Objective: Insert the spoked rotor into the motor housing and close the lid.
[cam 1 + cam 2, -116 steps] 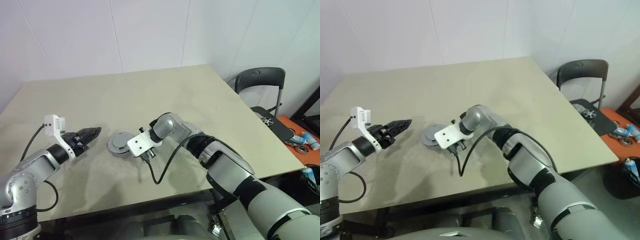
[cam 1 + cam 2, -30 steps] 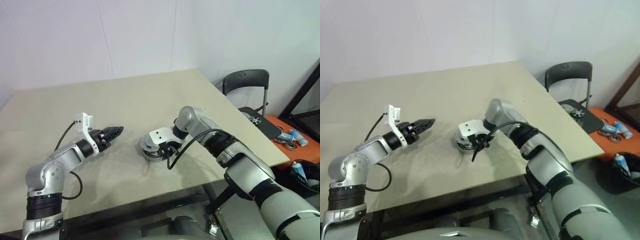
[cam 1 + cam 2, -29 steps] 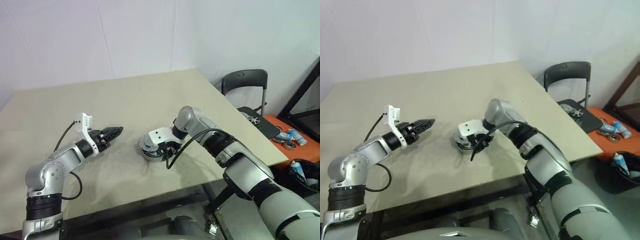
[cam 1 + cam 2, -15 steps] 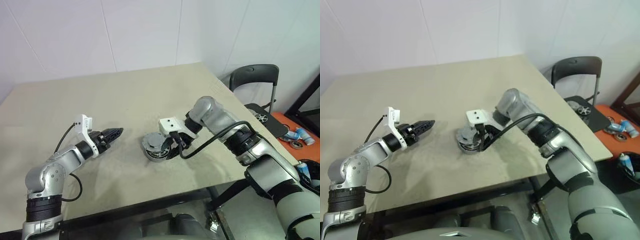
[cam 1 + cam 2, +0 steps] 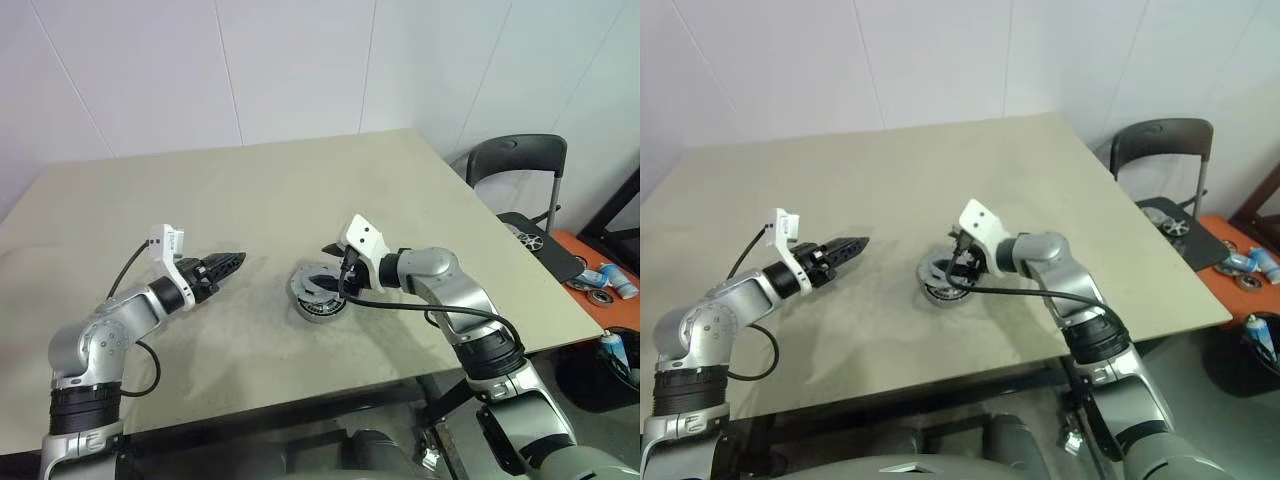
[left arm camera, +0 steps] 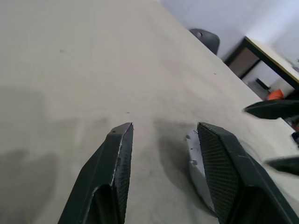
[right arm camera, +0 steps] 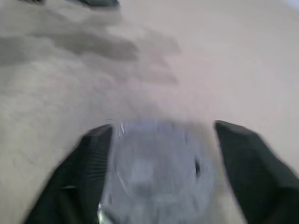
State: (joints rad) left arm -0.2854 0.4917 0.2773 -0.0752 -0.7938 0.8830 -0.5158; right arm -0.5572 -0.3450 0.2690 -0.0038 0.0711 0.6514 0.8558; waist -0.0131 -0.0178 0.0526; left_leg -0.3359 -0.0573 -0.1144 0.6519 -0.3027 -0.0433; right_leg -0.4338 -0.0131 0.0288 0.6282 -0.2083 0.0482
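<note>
1. Beige table (image 5: 250, 200) carries the grey lid (image 5: 318, 297), lying askew on the motor housing near your right arm (rotor partly showing beneath).
2. Right gripper (image 5: 334, 268) hangs spread above the lid; judge closing not yet done—check its seating.
3. Left gripper (image 5: 232, 263) waits parted, empty.

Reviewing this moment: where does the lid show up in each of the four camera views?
Left eye view: lid just below table centre, right claw at it.
Right eye view: lid just left of centre.
Left wrist view: grey edge beside a left claw finger.
Right wrist view: lid, blurred, between the right claw's fingers.
Shared landmark: the beige table.
</note>
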